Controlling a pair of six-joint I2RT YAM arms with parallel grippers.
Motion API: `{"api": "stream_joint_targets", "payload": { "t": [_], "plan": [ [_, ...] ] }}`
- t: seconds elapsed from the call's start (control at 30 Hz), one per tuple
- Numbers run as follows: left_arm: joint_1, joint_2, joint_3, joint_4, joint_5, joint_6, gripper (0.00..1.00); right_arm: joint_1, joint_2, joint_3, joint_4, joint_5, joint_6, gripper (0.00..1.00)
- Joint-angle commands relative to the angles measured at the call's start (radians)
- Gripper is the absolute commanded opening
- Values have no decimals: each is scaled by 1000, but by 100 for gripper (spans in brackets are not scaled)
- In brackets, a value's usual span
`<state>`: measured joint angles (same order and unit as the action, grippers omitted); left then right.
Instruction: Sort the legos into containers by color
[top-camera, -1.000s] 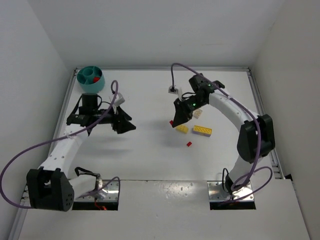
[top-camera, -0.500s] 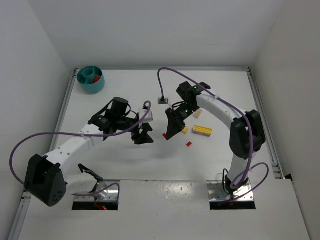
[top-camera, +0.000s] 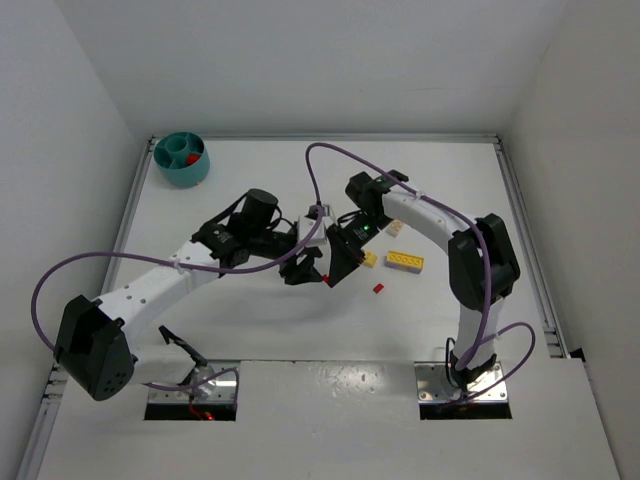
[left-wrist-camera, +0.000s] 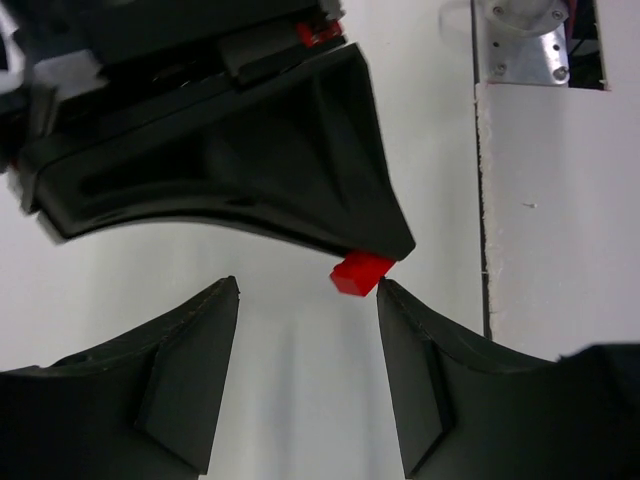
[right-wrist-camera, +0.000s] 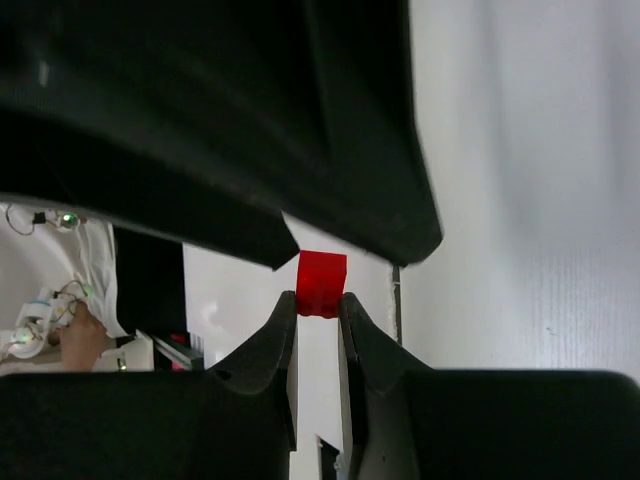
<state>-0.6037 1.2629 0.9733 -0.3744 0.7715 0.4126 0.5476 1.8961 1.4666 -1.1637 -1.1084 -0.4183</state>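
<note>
My right gripper (top-camera: 329, 276) is shut on a tiny red lego (right-wrist-camera: 322, 283) and holds it above the table's middle. My left gripper (top-camera: 303, 268) is open and faces it tip to tip. In the left wrist view the red lego (left-wrist-camera: 361, 272) sits at the mouth of my open left gripper (left-wrist-camera: 308, 290), close to its right fingertip (left-wrist-camera: 392, 296). A second red lego (top-camera: 378, 288) and two yellow legos (top-camera: 405, 261) (top-camera: 368, 259) lie on the table to the right. The teal bowl (top-camera: 182, 172) stands at the far left corner with a red piece (top-camera: 190, 158) in one compartment. No purple lego shows.
A pale brick (top-camera: 397, 227) lies by the right arm's forearm. Purple cables loop over both arms. Two metal mounting plates (top-camera: 465, 385) sit at the near edge. Raised rails run along the left and right sides of the table.
My left arm swung from beside the bowl to the table's middle. My right gripper carried the red lego left and nearer. The two grippers now meet tip to tip.
</note>
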Motion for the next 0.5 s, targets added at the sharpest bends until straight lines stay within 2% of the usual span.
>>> {"api": "stream_joint_targets", "payload": {
  "t": [0.0, 0.3, 0.43, 0.47],
  "plan": [
    [-39, 10, 38, 25, 8, 0, 63, 8, 14, 32, -13, -70, -5, 2],
    [-96, 20, 38, 25, -1, 0, 61, 8, 23, 51, -40, -100, -25, 2],
    [-105, 20, 38, 25, -1, 0, 54, 8, 23, 51, -50, -119, -25, 2],
    [-114, 20, 38, 25, -1, 0, 50, 8, 23, 51, -50, -119, -34, 1]
  ]
}}
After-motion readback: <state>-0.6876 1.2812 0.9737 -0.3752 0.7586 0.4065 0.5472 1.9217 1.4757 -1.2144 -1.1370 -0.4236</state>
